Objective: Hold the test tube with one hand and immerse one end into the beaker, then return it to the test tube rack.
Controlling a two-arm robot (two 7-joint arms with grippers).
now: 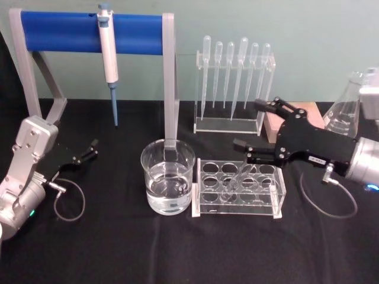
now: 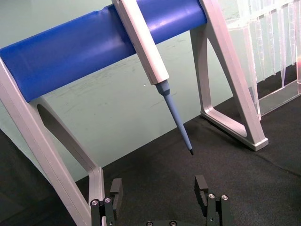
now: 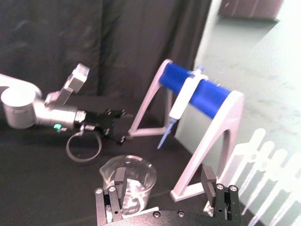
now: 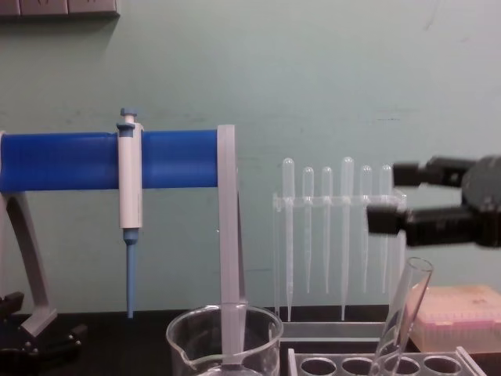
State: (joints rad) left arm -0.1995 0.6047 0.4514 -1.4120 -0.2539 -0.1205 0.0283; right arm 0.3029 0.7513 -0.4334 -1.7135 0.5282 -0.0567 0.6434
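The test tube [image 1: 240, 177] leans tilted in a hole of the clear rack [image 1: 204, 204]; in the chest view the test tube [image 4: 403, 317] has its rim up and to the right. My right gripper [image 1: 247, 124] hovers open just above and behind the rack, nothing between its fingers; in the chest view the right gripper [image 4: 385, 197] is above the tube's rim, apart from it. The beaker [image 1: 167, 177], part full of clear liquid, stands left of the rack and shows as the beaker [image 3: 128, 181] beyond the open right gripper [image 3: 163, 183]. My left gripper [image 1: 89, 149] rests open at the far left.
A blue-barred stand [image 1: 89, 32] holding a white-and-blue pipettor [image 1: 108, 53] stands behind the beaker. A clear holder of plastic pipettes [image 1: 234, 89] is at the back, with a pink box [image 4: 458, 313] and a glass flask [image 1: 343, 109] to the right.
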